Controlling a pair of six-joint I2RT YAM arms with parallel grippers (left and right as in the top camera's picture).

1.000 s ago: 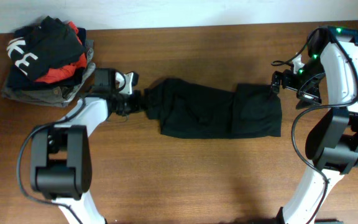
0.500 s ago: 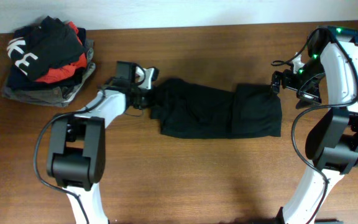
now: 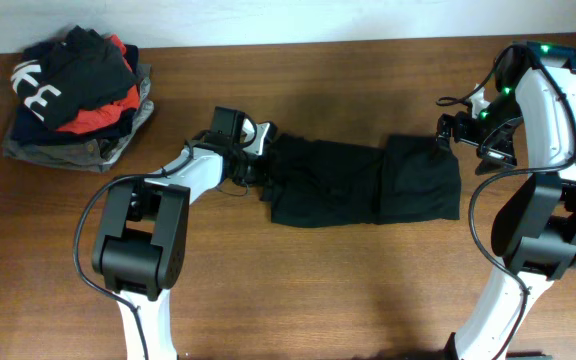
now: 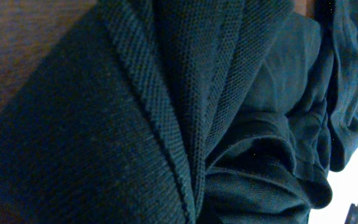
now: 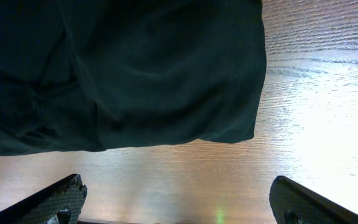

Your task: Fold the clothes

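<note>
The left gripper (image 3: 257, 160) has moved right along the table (image 3: 318, 290) since a second ago, and the left end of the top (image 3: 358, 185) has gone with it. That end now lies further right, so the black band of cloth is shorter and more bunched at the left. Its right end has shifted only slightly. The right gripper (image 3: 446, 135) has stayed where it was, at the top's far right corner.

The top lies in the middle of the table as a crumpled strip running left to right, with a squarer, flatter panel at its right end. In the left wrist view the top (image 4: 135, 124) fills the frame with ribbed folds pressed close, so whether the left fingers pinch it cannot be told. In the right wrist view the fingers (image 5: 64, 194) are spread wide over bare wood, with the top's edge (image 5: 166, 74) beyond them and nothing between them.

A pile (image 3: 73, 95) of other garments sits at the far left corner.
</note>
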